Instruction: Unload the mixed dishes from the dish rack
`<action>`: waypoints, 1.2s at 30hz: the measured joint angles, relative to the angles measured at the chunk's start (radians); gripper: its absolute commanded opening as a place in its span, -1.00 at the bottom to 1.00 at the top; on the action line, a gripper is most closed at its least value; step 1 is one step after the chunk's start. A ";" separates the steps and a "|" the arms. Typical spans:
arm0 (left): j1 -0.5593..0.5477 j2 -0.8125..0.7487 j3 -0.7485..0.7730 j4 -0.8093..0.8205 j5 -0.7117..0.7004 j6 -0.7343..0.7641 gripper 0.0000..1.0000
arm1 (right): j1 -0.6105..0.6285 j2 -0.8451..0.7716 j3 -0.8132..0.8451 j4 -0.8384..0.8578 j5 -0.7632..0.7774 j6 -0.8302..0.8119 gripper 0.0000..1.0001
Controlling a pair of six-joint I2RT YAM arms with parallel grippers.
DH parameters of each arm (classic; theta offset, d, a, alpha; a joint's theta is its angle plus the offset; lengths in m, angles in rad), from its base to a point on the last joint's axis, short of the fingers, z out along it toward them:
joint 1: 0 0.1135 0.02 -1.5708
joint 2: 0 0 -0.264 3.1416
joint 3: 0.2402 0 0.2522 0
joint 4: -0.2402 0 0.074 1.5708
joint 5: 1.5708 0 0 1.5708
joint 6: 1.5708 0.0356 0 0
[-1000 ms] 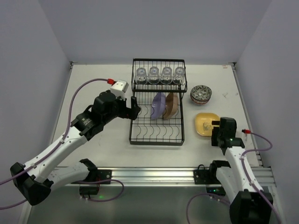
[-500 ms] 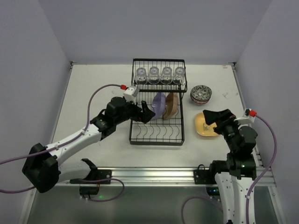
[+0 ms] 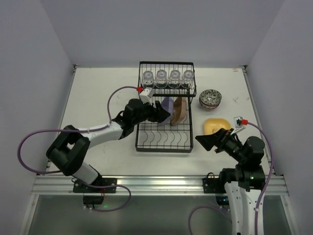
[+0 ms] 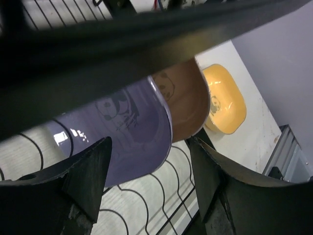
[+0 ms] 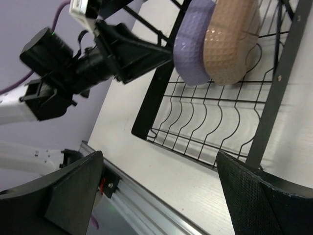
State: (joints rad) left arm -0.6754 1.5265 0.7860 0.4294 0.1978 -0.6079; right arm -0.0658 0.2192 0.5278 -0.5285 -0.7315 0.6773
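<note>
While the purple plate (image 4: 132,132) stands slotted in the dish rack (image 3: 164,150), your left fingers (image 4: 83,181) straddle its rim, unclosed.
Likely stiff, slick, chippable: pinch rim squarely. Right fingers (image 5: 68,191) spread, empty.

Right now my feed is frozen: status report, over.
Left gripper open, straddling purple plate in dish rack. Right gripper open, empty. Brown plate close beside it.
</note>
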 measured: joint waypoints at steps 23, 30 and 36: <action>-0.016 0.117 0.002 0.286 -0.018 -0.058 0.11 | 0.000 -0.088 -0.007 -0.118 -0.126 -0.072 0.96; -0.092 0.117 -0.046 0.334 -0.095 -0.030 0.10 | 0.000 -0.090 -0.007 -0.142 -0.133 -0.078 0.96; -0.102 0.117 -0.079 0.358 -0.142 -0.014 -0.05 | 0.000 -0.090 -0.007 -0.151 -0.152 -0.081 0.96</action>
State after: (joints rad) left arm -0.7773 1.6436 0.7067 0.7872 0.0559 -0.6216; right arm -0.0658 0.1295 0.5209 -0.6800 -0.8837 0.5964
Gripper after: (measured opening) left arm 0.499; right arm 0.982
